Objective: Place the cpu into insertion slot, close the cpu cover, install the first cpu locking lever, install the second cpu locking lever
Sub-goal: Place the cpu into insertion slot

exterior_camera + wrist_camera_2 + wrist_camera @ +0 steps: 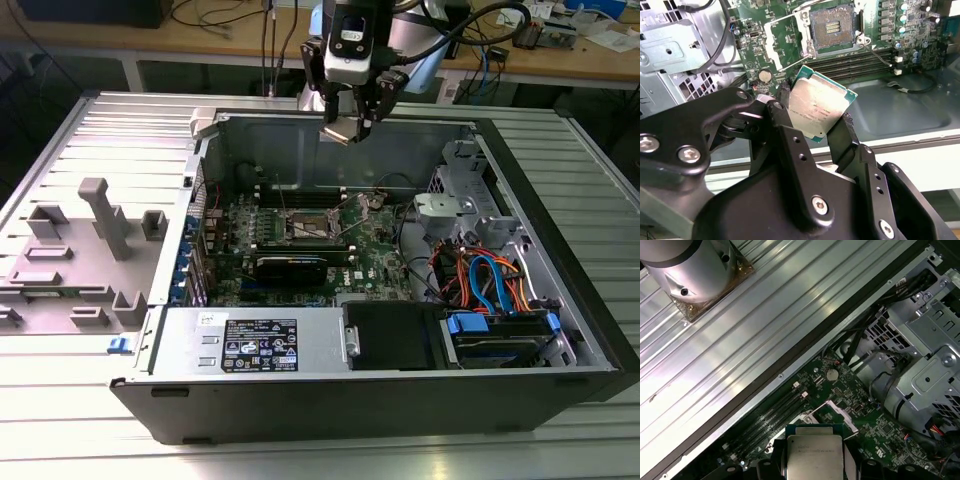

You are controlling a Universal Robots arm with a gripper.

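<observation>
the end effector [350, 125] hangs pointing downward, its two fingers [787, 135] clamped on the cpu [819, 107].

Nothing is reading legibly. A white label [259, 345] is sitting on the power supply box [322, 342], and faint print is showing on the cpu [816, 107].

Ribbed table [70, 440] carries computer case [350, 402]; grey fixture [95, 250]
</observation>
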